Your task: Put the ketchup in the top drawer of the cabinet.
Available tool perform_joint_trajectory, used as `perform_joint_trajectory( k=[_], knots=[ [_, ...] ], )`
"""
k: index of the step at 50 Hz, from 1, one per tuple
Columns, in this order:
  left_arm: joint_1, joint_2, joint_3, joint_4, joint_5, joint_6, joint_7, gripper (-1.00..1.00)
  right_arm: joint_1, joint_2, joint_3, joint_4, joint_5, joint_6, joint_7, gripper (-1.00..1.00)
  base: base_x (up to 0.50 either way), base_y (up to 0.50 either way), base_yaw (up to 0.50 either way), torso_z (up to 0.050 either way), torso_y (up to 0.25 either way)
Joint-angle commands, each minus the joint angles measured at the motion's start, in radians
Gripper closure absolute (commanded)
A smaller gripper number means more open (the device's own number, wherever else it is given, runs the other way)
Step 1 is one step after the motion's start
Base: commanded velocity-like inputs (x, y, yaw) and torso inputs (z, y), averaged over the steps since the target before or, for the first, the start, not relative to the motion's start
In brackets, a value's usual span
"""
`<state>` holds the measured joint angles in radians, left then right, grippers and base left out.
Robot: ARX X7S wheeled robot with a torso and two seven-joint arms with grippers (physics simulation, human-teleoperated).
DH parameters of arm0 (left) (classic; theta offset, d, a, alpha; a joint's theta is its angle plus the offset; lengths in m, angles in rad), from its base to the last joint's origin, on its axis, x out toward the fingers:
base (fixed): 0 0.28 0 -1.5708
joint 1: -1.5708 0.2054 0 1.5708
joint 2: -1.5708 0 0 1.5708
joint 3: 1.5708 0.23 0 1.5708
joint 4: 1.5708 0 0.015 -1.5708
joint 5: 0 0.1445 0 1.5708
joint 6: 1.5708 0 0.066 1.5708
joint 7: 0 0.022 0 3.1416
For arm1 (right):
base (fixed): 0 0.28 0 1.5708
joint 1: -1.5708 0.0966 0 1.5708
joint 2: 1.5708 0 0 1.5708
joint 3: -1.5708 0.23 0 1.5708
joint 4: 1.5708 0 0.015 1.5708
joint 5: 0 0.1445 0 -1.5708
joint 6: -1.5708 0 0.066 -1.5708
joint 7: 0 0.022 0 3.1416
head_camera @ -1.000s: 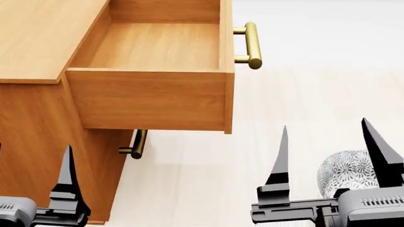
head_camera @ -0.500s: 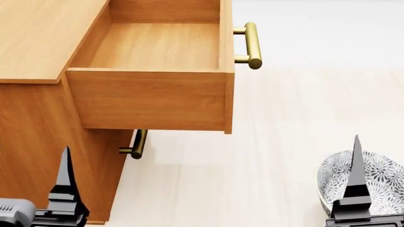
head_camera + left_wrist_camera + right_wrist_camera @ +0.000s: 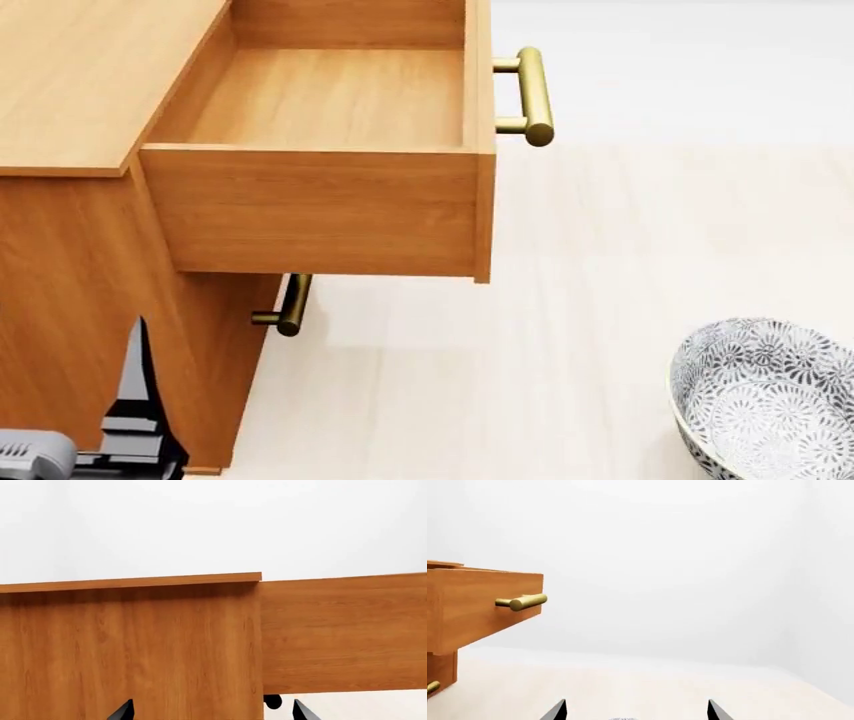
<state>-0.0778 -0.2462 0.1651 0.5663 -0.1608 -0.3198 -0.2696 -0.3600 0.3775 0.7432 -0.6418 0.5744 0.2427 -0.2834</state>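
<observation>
The ketchup is not in any view. The cabinet (image 3: 80, 90) stands at the left of the head view. Its top drawer (image 3: 334, 100) is pulled out and shows a bare wooden floor, with the brass handle (image 3: 534, 95) on its front. My left gripper (image 3: 212, 712) is open and empty, facing the cabinet's side (image 3: 133, 650) just below the drawer's side wall (image 3: 340, 635); one of its fingers (image 3: 134, 380) shows at the head view's lower left. My right gripper (image 3: 637, 711) is open and empty, low over the floor, out of the head view, looking past the drawer front (image 3: 480, 605).
A grey-white patterned bowl (image 3: 767, 400) sits on the pale floor at the lower right; a sliver of its rim (image 3: 620, 718) lies between the right fingertips. The lower drawer's brass handle (image 3: 291, 305) juts out under the open drawer. White walls stand behind.
My right gripper has moved right, out past the head view's right edge, uncovering the whole bowl. The left finger has sunk slightly. The drawer has not moved.
</observation>
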Motion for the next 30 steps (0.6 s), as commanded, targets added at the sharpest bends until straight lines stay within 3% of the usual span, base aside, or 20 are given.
perform_joint_trajectory(
  k=[1, 10, 30],
  knots=[
    [0.014, -0.005, 0.004, 0.004, 0.003, 0.007, -0.014, -1.0, -0.153, -0.128, 0.125, 0.082, 0.035, -0.176, -0.147, -1.0, 0.0, 0.0, 0.0, 0.0, 0.0],
    [0.024, -0.007, 0.005, -0.001, 0.002, 0.022, -0.024, -1.0, -0.224, -0.227, 0.178, 0.12, 0.083, -0.274, -0.227, -1.0, 0.0, 0.0, 0.0, 0.0, 0.0],
    [0.031, -0.018, 0.003, -0.001, -0.003, 0.024, -0.042, -1.0, -0.168, -0.244, 0.09, 0.246, -0.063, -0.315, -0.24, -1.0, 0.0, 0.0, 0.0, 0.0, 0.0]
  ],
)
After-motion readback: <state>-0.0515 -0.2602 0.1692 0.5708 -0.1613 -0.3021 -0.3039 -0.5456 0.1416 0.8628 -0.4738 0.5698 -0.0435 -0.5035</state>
